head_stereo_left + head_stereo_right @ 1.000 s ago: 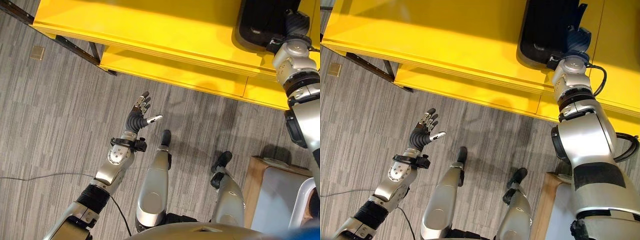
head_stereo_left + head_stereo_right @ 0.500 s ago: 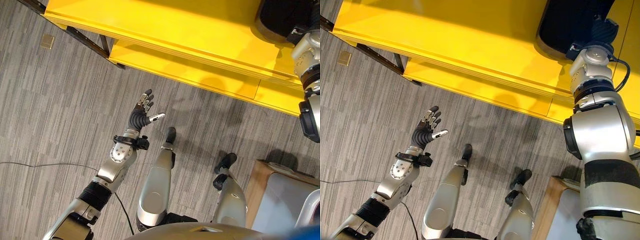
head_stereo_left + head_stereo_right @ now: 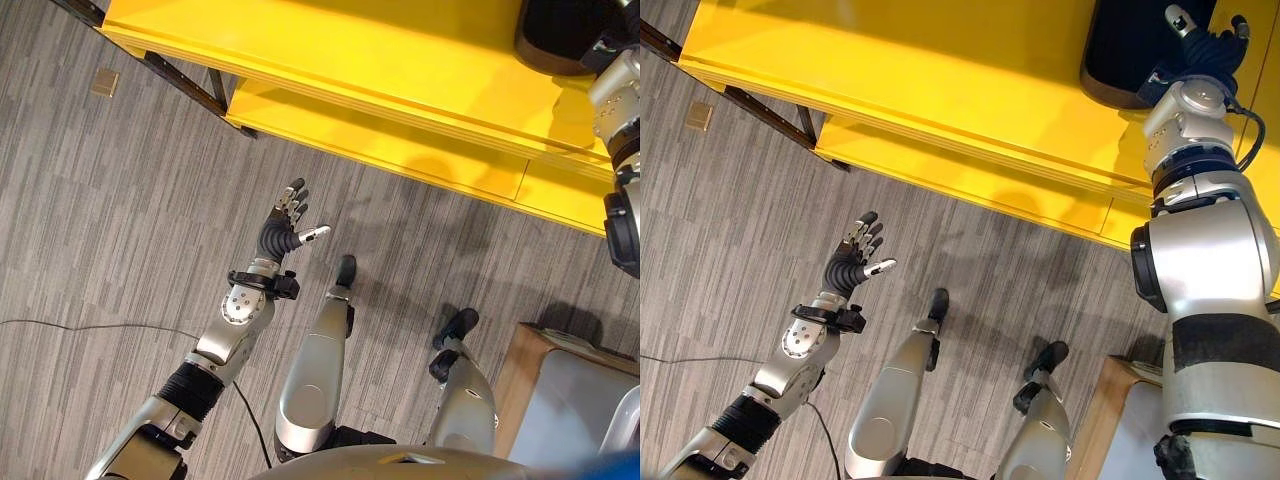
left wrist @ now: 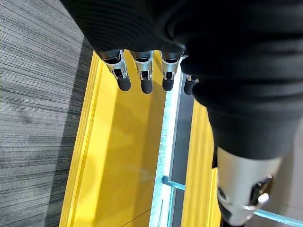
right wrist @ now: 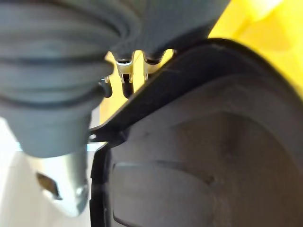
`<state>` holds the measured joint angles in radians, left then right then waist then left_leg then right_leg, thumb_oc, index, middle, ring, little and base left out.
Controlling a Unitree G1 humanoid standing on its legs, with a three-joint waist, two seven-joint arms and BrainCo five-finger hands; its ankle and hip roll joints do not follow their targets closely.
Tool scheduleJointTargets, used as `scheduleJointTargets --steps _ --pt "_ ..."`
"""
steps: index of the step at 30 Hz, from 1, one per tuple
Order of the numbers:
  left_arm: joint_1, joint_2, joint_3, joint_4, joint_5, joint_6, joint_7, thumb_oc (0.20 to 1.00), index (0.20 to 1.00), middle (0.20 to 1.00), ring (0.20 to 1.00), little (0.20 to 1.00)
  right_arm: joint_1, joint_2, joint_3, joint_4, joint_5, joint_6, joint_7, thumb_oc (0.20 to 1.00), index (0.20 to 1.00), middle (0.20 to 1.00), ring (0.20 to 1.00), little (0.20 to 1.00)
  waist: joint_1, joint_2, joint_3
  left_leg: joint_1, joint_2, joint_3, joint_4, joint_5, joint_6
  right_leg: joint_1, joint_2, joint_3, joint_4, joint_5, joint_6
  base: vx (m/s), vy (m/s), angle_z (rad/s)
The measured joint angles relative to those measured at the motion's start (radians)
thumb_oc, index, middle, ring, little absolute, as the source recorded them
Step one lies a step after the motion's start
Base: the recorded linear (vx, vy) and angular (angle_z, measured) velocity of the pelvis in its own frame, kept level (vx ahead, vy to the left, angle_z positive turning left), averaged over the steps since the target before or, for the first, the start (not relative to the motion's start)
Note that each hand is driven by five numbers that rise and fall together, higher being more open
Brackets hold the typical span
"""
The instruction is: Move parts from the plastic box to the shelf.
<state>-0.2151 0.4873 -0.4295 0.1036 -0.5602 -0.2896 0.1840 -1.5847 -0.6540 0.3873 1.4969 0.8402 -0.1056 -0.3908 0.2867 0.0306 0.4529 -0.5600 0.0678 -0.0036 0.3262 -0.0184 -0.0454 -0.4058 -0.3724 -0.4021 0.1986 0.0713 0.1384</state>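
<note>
- The large black moulded plastic part [image 3: 1137, 50] lies flat on the top board of the bright yellow shelf [image 3: 940, 70], at the shelf's right end, its long axis running away from the robot, its rounded end toward the shelf's front edge.
- The right hand [image 3: 1202, 40] is up over the part's near right side, fingers spread and raised, not closed on it.
- The left hand [image 3: 287, 222] hangs over the floor, well apart from the shelf, fingers straight and spread, empty.
- Grey striped carpet floor [image 3: 90, 230]; a pale wooden-edged box [image 3: 560, 390] stands at the robot's right.
</note>
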Motion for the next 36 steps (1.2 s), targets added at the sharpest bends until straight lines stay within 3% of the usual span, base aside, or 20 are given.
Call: scheduleJointTargets --steps 18,26,34,36 --pt "-0.003 0.042 -0.002 0.0 -0.018 0.0 -0.014 1.0 1.0 1.0 1.0 1.0 -0.023 -0.027 0.005 -0.008 -0.001 0.0 -0.008 1.0 1.0 1.0 1.0 1.0 -0.032 -0.002 -0.001 0.051 0.007 0.0 0.013 0.001 0.002 0.063 0.011 0.003 -0.014 0.013 -0.002 -0.02 -0.003 -0.01" --pt "-0.003 0.055 0.0 0.0 -0.019 0.002 -0.033 1.0 1.0 1.0 1.0 1.0 -0.023 0.009 0.005 -0.066 -0.001 0.0 -0.007 1.0 1.0 1.0 1.0 1.0 -0.062 -0.024 -0.014 0.08 0.02 0.019 0.013 0.0 0.003 0.106 0.034 0.011 -0.081 0.055 -0.007 -0.03 -0.001 -0.07" --pt "0.012 0.111 0.019 0.0 -0.019 0.011 -0.057 1.0 1.0 1.0 1.0 1.0 0.03 0.134 0.047 -0.294 -0.001 -0.04 0.015 1.0 1.0 1.0 1.0 1.0 -0.13 -0.096 -0.065 0.124 0.045 0.065 0.007 -0.011 -0.007 0.147 0.068 0.041 -0.168 0.099 -0.018 -0.03 0.015 -0.21" --pt "0.04 0.119 0.039 0.001 -0.02 0.018 -0.066 1.0 1.0 1.0 1.0 1.0 0.139 0.182 0.044 -0.453 -0.002 -0.05 0.016 1.0 1.0 1.0 1.0 1.0 -0.152 -0.134 -0.105 0.14 0.056 0.095 0.009 -0.023 -0.013 0.156 0.085 0.07 -0.204 0.111 -0.029 0.01 -0.004 -0.35"
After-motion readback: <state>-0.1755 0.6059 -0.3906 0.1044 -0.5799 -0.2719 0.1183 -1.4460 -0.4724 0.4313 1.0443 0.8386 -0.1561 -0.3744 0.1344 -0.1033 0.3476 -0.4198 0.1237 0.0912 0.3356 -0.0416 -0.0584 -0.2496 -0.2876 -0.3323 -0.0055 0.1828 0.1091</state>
